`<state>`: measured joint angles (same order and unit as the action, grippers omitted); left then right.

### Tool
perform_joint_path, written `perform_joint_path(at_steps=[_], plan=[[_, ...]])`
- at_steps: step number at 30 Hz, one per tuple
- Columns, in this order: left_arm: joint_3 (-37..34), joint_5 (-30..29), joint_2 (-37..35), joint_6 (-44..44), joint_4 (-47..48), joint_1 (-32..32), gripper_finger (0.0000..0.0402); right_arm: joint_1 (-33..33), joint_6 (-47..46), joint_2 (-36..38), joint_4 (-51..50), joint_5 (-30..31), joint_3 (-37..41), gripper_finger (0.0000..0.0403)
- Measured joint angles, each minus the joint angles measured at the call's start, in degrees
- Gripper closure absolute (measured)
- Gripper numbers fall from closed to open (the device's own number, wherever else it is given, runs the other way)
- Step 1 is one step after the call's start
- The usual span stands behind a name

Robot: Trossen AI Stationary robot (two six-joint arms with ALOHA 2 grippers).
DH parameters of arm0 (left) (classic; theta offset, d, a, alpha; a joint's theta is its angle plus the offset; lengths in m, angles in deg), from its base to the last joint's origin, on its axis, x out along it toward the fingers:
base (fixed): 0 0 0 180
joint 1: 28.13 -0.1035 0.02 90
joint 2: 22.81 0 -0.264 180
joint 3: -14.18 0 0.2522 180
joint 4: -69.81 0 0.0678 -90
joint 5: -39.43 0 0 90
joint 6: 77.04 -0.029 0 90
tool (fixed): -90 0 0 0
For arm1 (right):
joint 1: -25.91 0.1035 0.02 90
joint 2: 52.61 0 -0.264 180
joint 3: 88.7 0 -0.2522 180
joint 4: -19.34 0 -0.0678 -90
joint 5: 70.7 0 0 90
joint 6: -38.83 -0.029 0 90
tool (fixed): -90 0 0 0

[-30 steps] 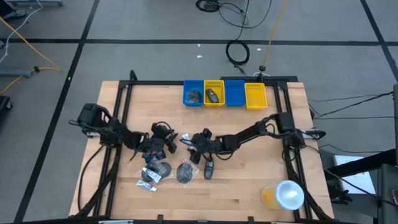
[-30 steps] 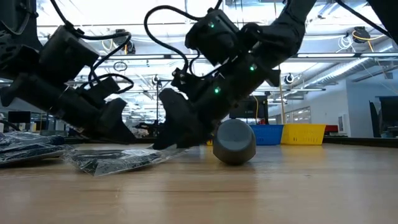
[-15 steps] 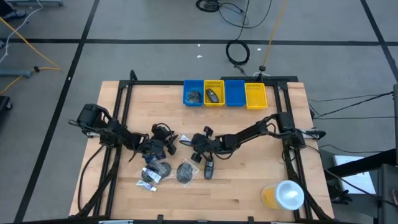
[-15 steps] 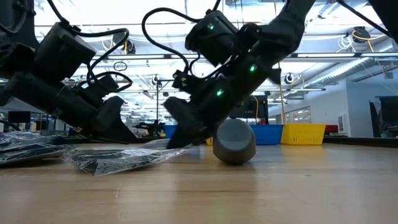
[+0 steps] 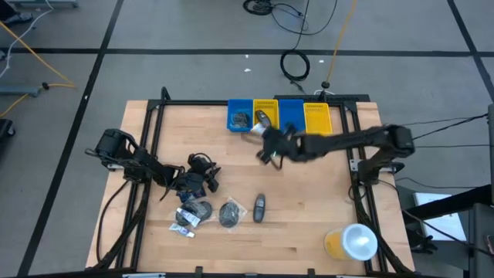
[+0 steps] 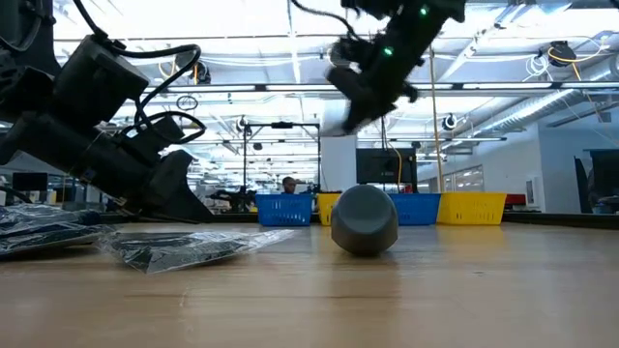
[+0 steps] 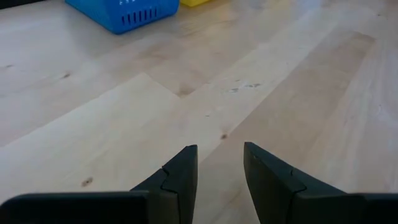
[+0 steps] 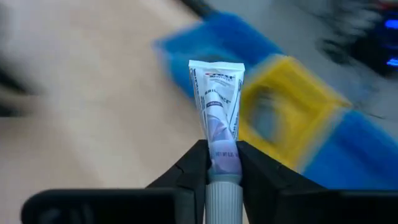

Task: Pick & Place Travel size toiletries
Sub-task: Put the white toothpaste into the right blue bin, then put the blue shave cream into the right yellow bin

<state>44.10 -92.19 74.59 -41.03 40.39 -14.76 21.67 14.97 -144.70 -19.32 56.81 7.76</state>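
- High view: the right gripper point(image 5: 266, 147) hangs above the table point(image 5: 309, 201), just in front of the row of bins point(image 5: 279, 116). The left gripper point(image 5: 207, 179) sits low beside the toiletries point(image 5: 202, 210) near the table's front left.
- Low view: the right gripper point(image 6: 350, 92) is raised; a dark bottle point(image 6: 365, 220) lies on the table.
- Left wrist view: the fingers point(image 7: 180, 180) stand narrowly apart, holding nothing.
- Right wrist view: the fingers point(image 8: 193, 174) are clamped on a white tube point(image 8: 217, 124), its crimped end pointing away from the gripper.
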Motion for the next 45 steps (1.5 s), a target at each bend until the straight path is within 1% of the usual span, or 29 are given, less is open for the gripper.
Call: perform_joint_path(at_steps=[2,4,8,10,12,13,16,19,22,31,35,41,45], plan=[[0.0,0.0,0.0,0.0,0.0,0.0,0.0275,-4.6,-1.7,1.1,-4.0,-0.4,0.0,0.0344],[0.0,-0.3,0.0,0.0,0.0,0.0,0.0275,-9.5,-3.6,1.5,-7.4,-2.7,0.0,0.0343],[0.0,-0.5,0.0,-0.3,0.0,0.0,0.0275,-18.4,-6.1,-0.8,-9.1,-8.3,0.1,0.0333],[0.0,-0.5,0.0,-0.3,0.0,-0.1,0.0275,-21.7,-6.2,-2.8,-8.1,-9.4,0.1,0.0332],[0.0,-0.5,0.0,-0.3,0.0,-0.2,0.0275,-24.6,-7.3,-4.5,-7.6,-11.8,0.1,0.0335],[0.0,-0.5,0.0,-0.4,0.0,-0.2,0.0275,-25.9,-8.1,-5.3,-7.9,-13.2,0.1,0.0337],[0.0,-0.5,0.0,-0.8,0.0,-0.2,0.0275,-28.5,-10.0,-7.8,-7.3,-15.2,0.1,0.034],[0.0,-0.4,0.0,-0.8,0.0,-0.2,0.0275,-30.0,-11.4,-10.2,-6.9,-16.0,0.1,0.034],[0.0,-0.4,0.0,-0.8,0.0,-0.2,0.0275,-30.8,-11.8,-12.6,-4.1,-18.3,0.1,0.0333],[0.0,-0.4,0.0,-0.3,0.1,-0.2,0.0275,-31.0,-13.6,-14.0,-1.5,-18.1,0.1,0.0325],[0.0,0.0,0.0,-0.3,0.1,-0.2,0.0275,-30.9,-13.6,-14.0,-1.6,-18.1,0.1,0.03],[0.0,0.1,0.0,-0.2,0.1,0.3,0.0275,-30.9,-11.1,-13.8,-1.3,-18.0,0.1,0.0243],[0.0,0.1,0.0,0.1,-0.1,0.8,0.0275,-29.7,-9.1,-9.8,-1.0,-17.5,0.1,0.0216]])
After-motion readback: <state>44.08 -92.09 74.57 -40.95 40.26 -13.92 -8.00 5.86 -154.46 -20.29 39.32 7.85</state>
